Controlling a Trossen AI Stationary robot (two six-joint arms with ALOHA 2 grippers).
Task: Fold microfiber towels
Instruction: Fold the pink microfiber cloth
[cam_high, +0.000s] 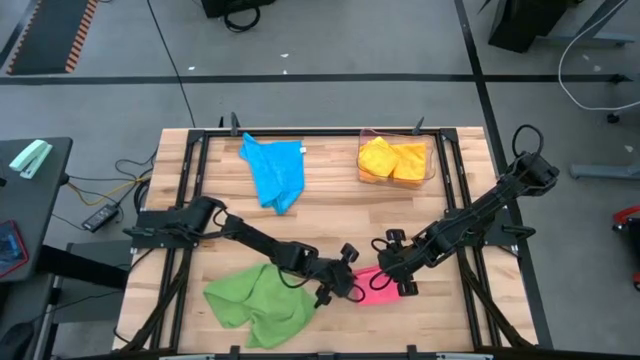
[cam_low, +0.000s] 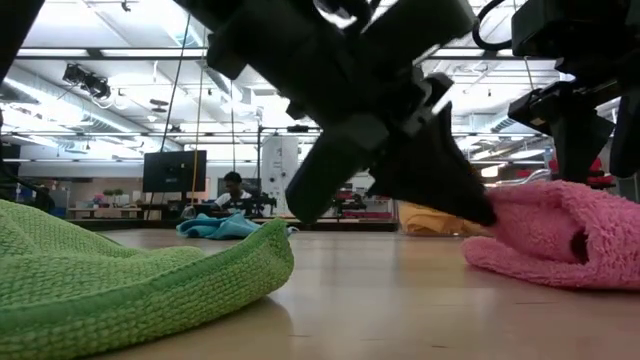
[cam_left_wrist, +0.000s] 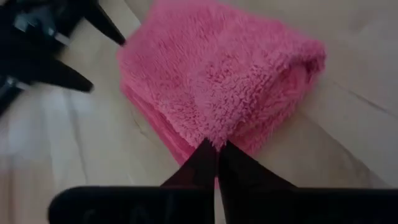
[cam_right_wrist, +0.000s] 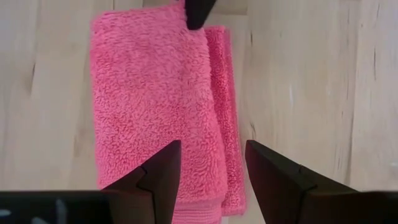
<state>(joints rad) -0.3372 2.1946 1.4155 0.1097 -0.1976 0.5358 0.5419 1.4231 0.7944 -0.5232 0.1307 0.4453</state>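
A folded pink towel (cam_high: 378, 293) lies flat on the wooden table near the front middle. It also shows in the left wrist view (cam_left_wrist: 217, 68) and the right wrist view (cam_right_wrist: 149, 93). My left gripper (cam_high: 354, 284) is shut at the towel's left edge. My right gripper (cam_right_wrist: 212, 149) is open over the towel's right end, one finger on each side of the top fold. I cannot tell whether it touches the towel. A crumpled green towel (cam_high: 258, 305) lies at the front left. A blue towel (cam_high: 275, 170) lies at the back. My left gripper is shut on the pink towel's edge (cam_left_wrist: 214, 134) that faces the table's left. It comes in low and slanting from the left. The fingertips (cam_low: 480, 212) meet at the top of the fold. One layer or several, I cannot tell. The towel lies on the table.
A clear bin (cam_high: 430, 165) at the back right holds yellow and orange towels (cam_high: 392, 160). Bare wood lies between the green and pink towels (cam_low: 380, 290). A dark metal frame (cam_high: 200, 150) runs along the table's edges.
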